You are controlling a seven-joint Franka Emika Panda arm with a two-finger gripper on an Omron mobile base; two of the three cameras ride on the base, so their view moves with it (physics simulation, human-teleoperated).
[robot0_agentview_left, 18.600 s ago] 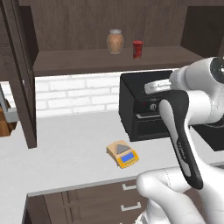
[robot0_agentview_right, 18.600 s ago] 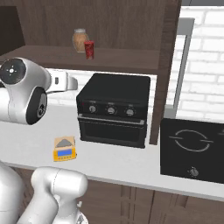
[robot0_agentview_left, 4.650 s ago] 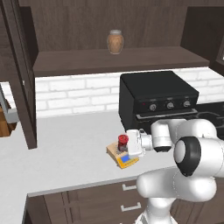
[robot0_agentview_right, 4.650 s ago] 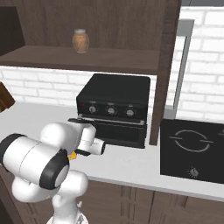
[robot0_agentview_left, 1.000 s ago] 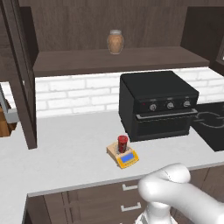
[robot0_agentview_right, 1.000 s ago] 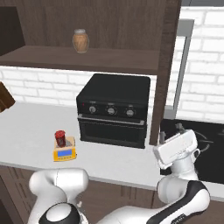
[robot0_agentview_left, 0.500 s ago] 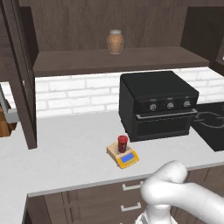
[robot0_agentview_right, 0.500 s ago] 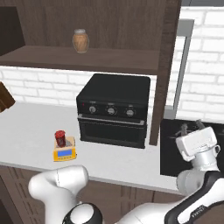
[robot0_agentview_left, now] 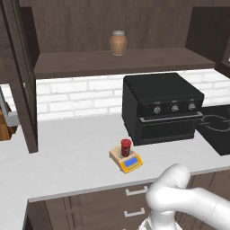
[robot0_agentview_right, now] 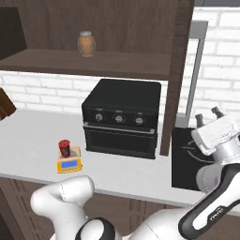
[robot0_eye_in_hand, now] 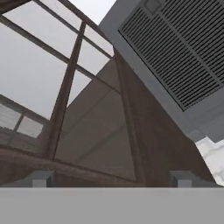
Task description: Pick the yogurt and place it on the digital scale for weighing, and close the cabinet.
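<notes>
The yogurt point(robot0_agentview_left: 126, 147) point(robot0_agentview_right: 64, 148), a small dark red cup, stands upright on the tan plate of the yellow-orange digital scale point(robot0_agentview_left: 130, 162) point(robot0_agentview_right: 69, 164) on the counter. The cabinet has its doors swung out: one stands edge-on at the left point(robot0_agentview_left: 23, 76), the other to the right of the oven point(robot0_agentview_right: 176, 70). My gripper point(robot0_agentview_right: 208, 115) is far right of the scale, beside that right door, fingers pointing up, open and empty. In the hand view the gripper point(robot0_eye_in_hand: 111, 179) looks up at the door's glass panes point(robot0_eye_in_hand: 57, 70).
A black oven point(robot0_agentview_left: 161, 108) point(robot0_agentview_right: 123, 117) sits right of the scale. A tan jar point(robot0_agentview_left: 118, 42) point(robot0_agentview_right: 86, 43) stands on the open shelf. A black cooktop point(robot0_agentview_right: 186, 161) lies under my hand. A grey vent hood point(robot0_eye_in_hand: 175, 52) hangs above.
The gripper has risen beside the right cabinet door and turned its fingers upward. The yogurt has moved from the shelf onto the scale, which has stayed put.
</notes>
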